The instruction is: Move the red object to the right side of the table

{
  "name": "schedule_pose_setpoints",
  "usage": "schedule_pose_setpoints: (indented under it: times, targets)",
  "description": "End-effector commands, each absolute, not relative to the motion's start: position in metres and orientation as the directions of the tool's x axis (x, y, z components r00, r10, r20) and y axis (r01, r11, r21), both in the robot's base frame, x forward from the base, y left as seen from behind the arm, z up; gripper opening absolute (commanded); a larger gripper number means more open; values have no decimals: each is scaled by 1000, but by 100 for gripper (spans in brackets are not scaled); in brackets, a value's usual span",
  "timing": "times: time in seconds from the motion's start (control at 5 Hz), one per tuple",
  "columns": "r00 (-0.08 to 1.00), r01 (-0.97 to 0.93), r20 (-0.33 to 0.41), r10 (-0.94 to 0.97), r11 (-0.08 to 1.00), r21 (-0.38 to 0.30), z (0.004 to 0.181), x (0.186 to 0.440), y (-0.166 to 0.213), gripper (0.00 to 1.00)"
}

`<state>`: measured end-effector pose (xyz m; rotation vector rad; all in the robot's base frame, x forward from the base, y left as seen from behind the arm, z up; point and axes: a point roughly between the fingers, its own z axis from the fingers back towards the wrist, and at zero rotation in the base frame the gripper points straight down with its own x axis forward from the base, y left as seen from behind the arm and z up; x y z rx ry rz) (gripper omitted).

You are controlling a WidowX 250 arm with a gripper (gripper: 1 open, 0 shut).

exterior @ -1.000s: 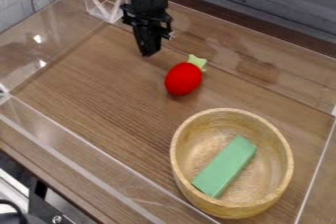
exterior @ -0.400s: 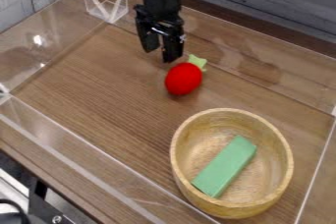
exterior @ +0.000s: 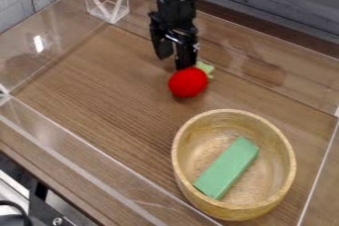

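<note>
Red and matte, the red object (exterior: 188, 83), a small toy fruit with a pale green stem tuft, lies on the brown wood-grain bench (exterior: 93, 81) near the middle, between the far edge and a round wooden bowl (exterior: 235, 164). Directly above and just behind it hangs the black gripper (exterior: 175, 56), pointing straight down, its fingers (exterior: 161, 48) spread apart and grasping nothing; their tips sit just beside the fruit's upper edge, though contact cannot be confirmed. A green rectangular block (exterior: 228, 168) rests tilted inside the bowl. Low clear acrylic walls (exterior: 54, 27) edge the bench.
</note>
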<state>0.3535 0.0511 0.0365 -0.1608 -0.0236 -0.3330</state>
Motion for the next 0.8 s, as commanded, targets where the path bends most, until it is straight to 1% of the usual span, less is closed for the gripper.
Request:
schedule_pose_setpoints:
  times: [0.0,0.6]
  targets:
    - [934,355,88,-345,925,-136,45,360,42,100]
    - [914,405,82,-397,902,-148,31,364,21,100]
